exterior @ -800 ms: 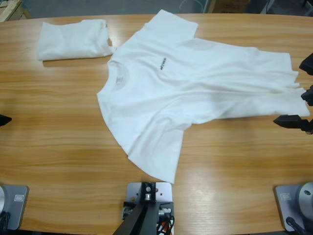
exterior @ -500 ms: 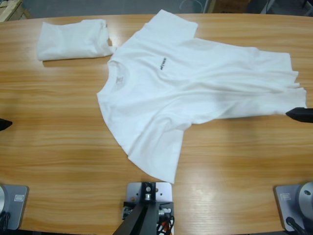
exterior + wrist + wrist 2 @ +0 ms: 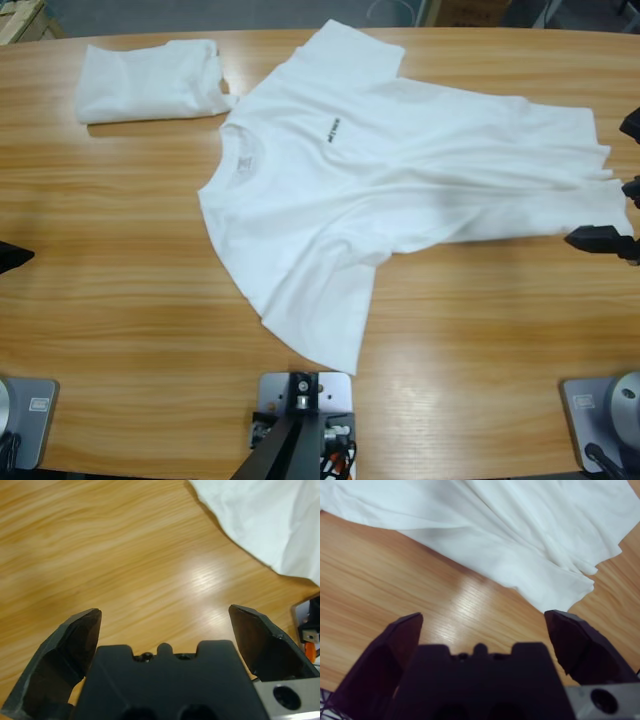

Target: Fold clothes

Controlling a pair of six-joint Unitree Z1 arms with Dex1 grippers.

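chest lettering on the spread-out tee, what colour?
Black, on the white T-shirt; lettering shows best in the high view.

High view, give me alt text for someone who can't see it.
A white T-shirt lies spread out and wrinkled on a wooden table, a folded white shirt beside its collar. The open right gripper is at its hem.

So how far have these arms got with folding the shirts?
One shirt looks finished: the folded shirt lies near the table's far left corner. The second, the spread shirt with small black lettering, lies open and rumpled, no fold made yet. Nothing is in hand: the left gripper is open over bare wood, and the right gripper is open just short of that shirt's hem. All of its folding is left.
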